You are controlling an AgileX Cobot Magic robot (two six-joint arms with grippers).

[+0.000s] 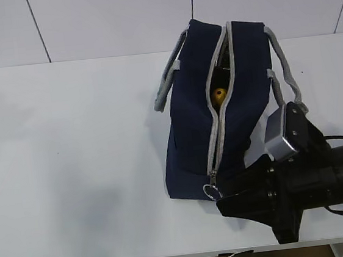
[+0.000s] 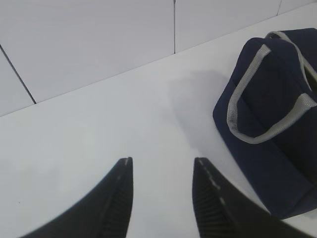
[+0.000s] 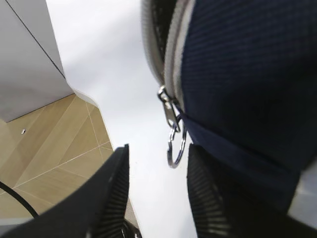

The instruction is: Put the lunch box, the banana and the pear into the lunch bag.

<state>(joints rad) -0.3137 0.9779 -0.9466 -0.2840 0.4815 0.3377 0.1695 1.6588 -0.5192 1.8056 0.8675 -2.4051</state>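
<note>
Fruit already sits inside the lunch bag (image 1: 221,108): a yellow shape, probably the pear (image 1: 219,94), shows through the partly open zipper, while the lunch box and banana are out of sight, presumably deeper in. The bag stands upright on the table (image 1: 71,163) with its zipper end turned toward the right gripper (image 3: 156,193), which suits a reach for the pull.

The ring pull (image 3: 176,146) hangs just ahead of that gripper, roughly in line with the gap between its fingers. The jaws stand about half apart and grasp nothing; the ring appears untouched, though the far finger lies close against the bag's fabric.

The left gripper (image 2: 161,193) hovers over bare table, half open and empty, with the bag off to its right and ahead, handle (image 2: 257,94) facing it.
</note>
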